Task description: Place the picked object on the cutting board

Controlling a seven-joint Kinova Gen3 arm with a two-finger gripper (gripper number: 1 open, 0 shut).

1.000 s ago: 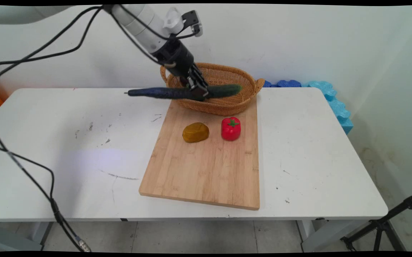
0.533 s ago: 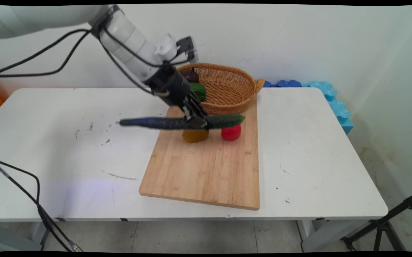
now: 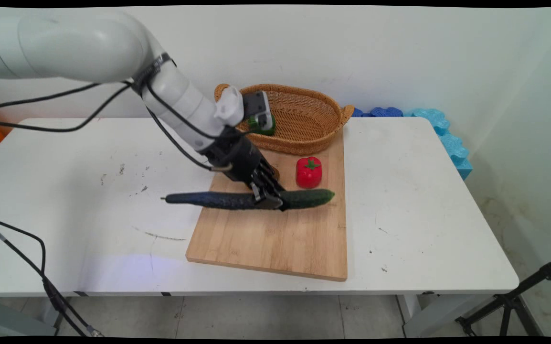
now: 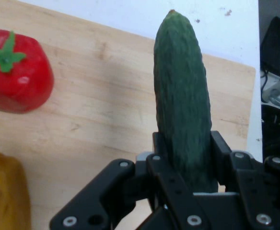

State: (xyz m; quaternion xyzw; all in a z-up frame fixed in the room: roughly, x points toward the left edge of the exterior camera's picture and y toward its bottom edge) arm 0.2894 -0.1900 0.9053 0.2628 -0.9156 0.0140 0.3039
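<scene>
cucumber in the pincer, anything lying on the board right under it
Nothing visible. The pincer is shut on the cucumber over bare cutting board; the red pepper and yellow piece lie farther back.

The gripper (image 3: 270, 198), clamped on the cucumber (image 3: 249, 199), now hangs lower, over the cutting board (image 3: 275, 239), clear of the basket (image 3: 304, 119).

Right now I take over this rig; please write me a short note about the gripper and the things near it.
Gripper: shut on the cucumber, held level, low over the cutting board.
Nearby on the board: red pepper and a yellow-brown piece, mostly hidden behind the arm in the main view.
Basket at the board's far end holds a green thing.
Whether the cucumber touches the board: it does not.
</scene>
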